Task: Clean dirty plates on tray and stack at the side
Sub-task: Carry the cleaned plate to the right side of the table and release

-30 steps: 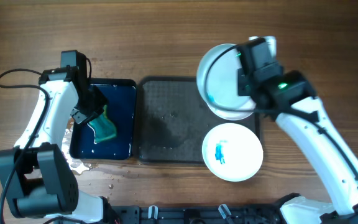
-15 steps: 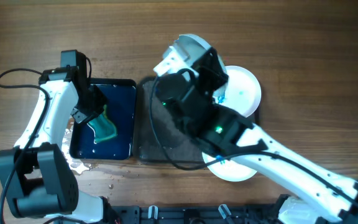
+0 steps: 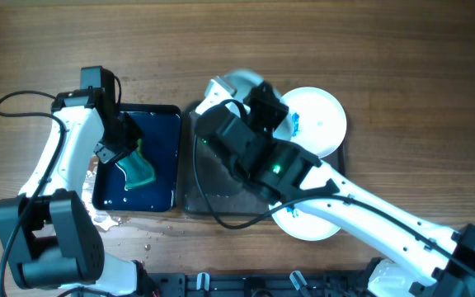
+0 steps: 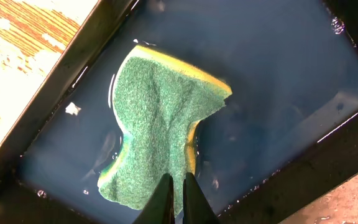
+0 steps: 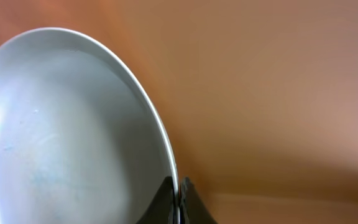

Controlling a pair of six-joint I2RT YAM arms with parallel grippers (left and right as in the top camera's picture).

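My left gripper (image 4: 178, 186) is shut and empty above a green and yellow sponge (image 4: 160, 118), which lies in the water of a dark basin (image 4: 328, 81); the overhead view shows the sponge (image 3: 138, 169) there too. My right gripper (image 5: 178, 186) is shut on the rim of a white plate (image 5: 61, 137) and holds it high over the back of the black tray (image 3: 209, 177). This held plate (image 3: 236, 81) shows partly behind the arm. A white plate with a blue stain (image 3: 318, 122) lies on the tray's back right. Another stained plate (image 3: 313, 224) lies at the front right, partly hidden by the arm.
The basin (image 3: 162, 124) stands left of the tray, almost touching it. Water drops and a wet patch (image 3: 105, 219) lie on the wood in front of the basin. A black cable (image 3: 15, 99) loops at the far left. The right arm (image 3: 345, 210) crosses the tray's right half.
My right arm has swung left and up toward the camera with the plate in its grip, uncovering the stained plate at the back right. The left arm and sponge have not moved.
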